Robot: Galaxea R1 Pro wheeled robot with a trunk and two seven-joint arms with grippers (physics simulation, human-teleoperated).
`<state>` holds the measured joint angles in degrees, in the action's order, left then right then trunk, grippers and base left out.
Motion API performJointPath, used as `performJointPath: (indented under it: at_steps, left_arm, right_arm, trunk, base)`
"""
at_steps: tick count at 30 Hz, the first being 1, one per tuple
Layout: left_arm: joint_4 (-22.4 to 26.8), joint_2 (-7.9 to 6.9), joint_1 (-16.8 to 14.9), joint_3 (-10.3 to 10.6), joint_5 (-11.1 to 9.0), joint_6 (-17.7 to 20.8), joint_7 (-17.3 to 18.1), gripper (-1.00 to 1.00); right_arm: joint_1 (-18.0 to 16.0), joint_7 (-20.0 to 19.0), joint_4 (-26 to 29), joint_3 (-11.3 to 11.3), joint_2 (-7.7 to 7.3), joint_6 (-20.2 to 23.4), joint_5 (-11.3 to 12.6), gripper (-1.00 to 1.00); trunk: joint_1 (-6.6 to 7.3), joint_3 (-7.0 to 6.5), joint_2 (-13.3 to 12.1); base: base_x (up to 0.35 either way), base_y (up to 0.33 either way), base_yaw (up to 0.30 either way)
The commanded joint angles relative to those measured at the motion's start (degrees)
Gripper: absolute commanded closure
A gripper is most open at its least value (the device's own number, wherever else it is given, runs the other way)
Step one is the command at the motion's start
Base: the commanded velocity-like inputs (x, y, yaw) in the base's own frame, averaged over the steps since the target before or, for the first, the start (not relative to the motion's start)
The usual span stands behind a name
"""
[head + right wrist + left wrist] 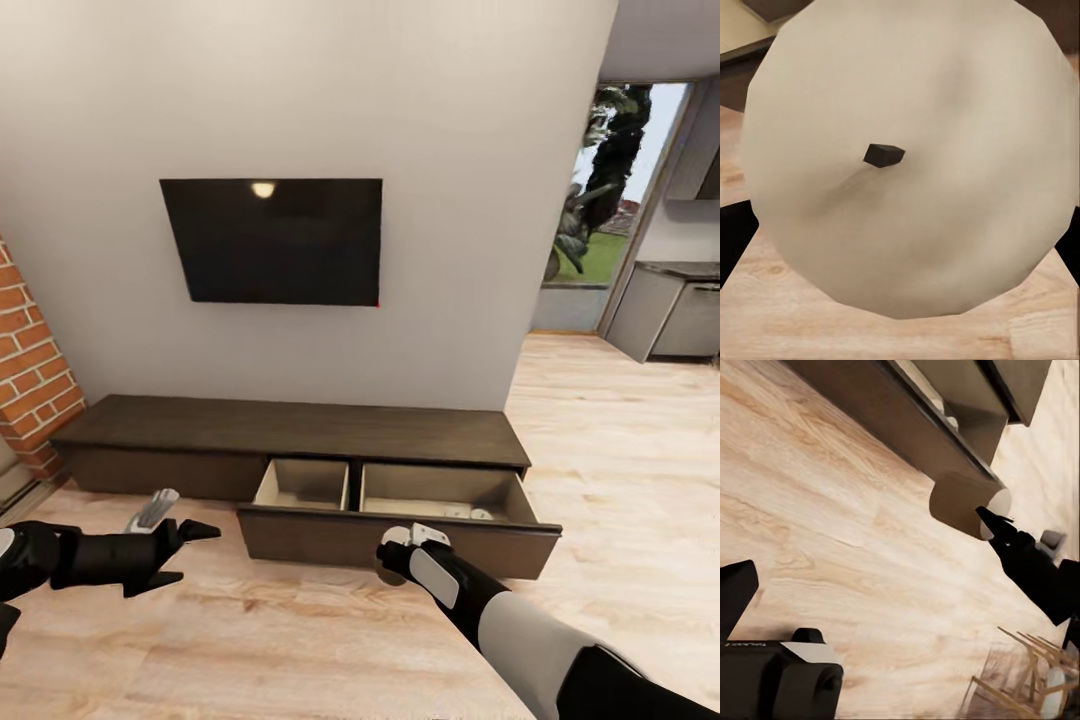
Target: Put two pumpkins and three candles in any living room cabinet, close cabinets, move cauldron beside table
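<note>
The cabinet [300, 425] is a long low dark-brown unit under the wall TV, with one wide drawer [400, 535] pulled out. Two pale candles [468, 513] lie in the drawer's right compartment. The left compartment looks bare. My right gripper [398, 548] hovers just in front of the drawer front, shut on another candle [961, 501]. That candle's flat pale top and dark wick [883, 154] face the right wrist camera. My left gripper [196, 553] hangs open and holds nothing, low over the floor left of the drawer. The pumpkins, cauldron and table are out of view.
A black TV [272, 240] hangs on the grey wall. The red-brick fireplace [30, 370] stands at the left. At the right, light plank floor [620, 450] runs to a kitchen opening. A thin wooden frame [1020, 675] stands behind my right arm.
</note>
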<state>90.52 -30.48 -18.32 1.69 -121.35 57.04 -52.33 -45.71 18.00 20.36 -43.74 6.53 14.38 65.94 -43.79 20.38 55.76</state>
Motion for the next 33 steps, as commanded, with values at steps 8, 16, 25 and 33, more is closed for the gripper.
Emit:
performJointPath:
  at_steps: [8, 16, 25, 33]
  left_arm:
    - [-5.4, -0.79, 0.3, -3.2, -11.4, 0.2, -0.5, -1.00]
    - [-7.3, -0.86, 3.4, -9.2, -13.7, 0.4, -0.4, -1.00]
    - [-5.7, -0.81, 5.5, -13.0, -13.7, 0.7, -0.4, -1.00]
    - [0.4, -0.65, 6.5, -8.5, -13.7, 0.7, -0.3, -1.00]
  right_arm:
    - [-0.1, 0.4, -0.4, -0.4, -0.02, 0.0, 0.2, 1.00]
    - [-0.1, 0.4, -0.4, -0.4, -0.02, 0.0, 0.2, 1.00]
    - [-0.1, 0.3, -0.4, -0.5, -0.02, 0.0, 0.2, 1.00]
    - [-0.1, 0.4, 0.3, -0.5, 0.06, 0.2, 0.2, 1.00]
  trunk:
    - [1.76, -0.84, -3.2]
    - [3.51, -1.73, -6.4]
    - [5.49, -2.76, -10.0]
    - [5.71, -2.85, -10.4]
  base:
    - [0.000, 0.000, -0.204]
    - [0.000, 0.000, -0.200]
    - [0.000, 0.000, -0.187]
    - [0.000, 0.000, -0.027]
